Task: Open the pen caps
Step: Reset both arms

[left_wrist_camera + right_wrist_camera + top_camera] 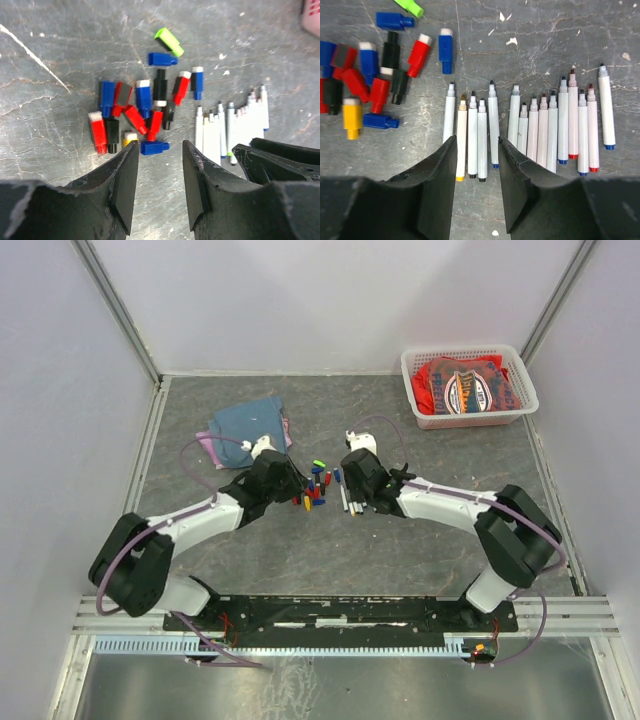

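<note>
The pen caps point(142, 107) lie loose in a heap on the grey table: red, blue, black, one yellow point(352, 116) and one green point(169, 41). To their right, several uncapped white pens point(532, 130) lie side by side in a row. In the top view the heap of caps point(316, 483) sits between the two wrists. My left gripper point(160, 150) is open and empty just short of a blue cap point(154, 147). My right gripper point(477, 142) is open and empty, its tips over the near ends of the pens at the left of the row.
A white basket point(520, 370) holding red cloth stands at the back right. A folded blue cloth point(248, 425) lies behind the left arm. White walls close the table in on three sides.
</note>
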`<state>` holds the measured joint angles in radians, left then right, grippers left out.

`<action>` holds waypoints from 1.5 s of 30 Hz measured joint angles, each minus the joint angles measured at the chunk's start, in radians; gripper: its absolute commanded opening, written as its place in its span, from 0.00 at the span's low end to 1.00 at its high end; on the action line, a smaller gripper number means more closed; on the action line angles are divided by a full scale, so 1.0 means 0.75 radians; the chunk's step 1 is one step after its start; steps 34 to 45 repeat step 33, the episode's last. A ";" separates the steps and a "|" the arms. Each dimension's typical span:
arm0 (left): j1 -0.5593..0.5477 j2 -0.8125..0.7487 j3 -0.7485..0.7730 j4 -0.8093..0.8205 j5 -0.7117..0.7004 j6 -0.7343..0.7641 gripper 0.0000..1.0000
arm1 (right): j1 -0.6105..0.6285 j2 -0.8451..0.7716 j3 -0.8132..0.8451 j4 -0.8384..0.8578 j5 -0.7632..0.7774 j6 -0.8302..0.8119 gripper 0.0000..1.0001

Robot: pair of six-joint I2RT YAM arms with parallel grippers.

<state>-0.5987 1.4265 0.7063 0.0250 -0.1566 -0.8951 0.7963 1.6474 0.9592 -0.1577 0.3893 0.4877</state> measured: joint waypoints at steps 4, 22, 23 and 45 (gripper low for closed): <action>-0.014 -0.157 -0.011 -0.009 -0.070 0.040 0.48 | 0.000 -0.111 -0.007 -0.012 -0.006 -0.010 0.50; -0.034 -0.867 -0.663 0.180 -0.668 0.120 0.50 | 0.000 -0.927 -0.499 -0.097 0.359 0.048 0.86; -0.034 -0.875 -0.668 0.181 -0.677 0.120 0.50 | -0.001 -0.969 -0.522 -0.110 0.391 0.058 0.87; -0.042 -0.892 -0.670 0.220 -0.732 0.120 0.50 | -0.001 -1.090 -0.594 -0.152 0.509 0.118 0.90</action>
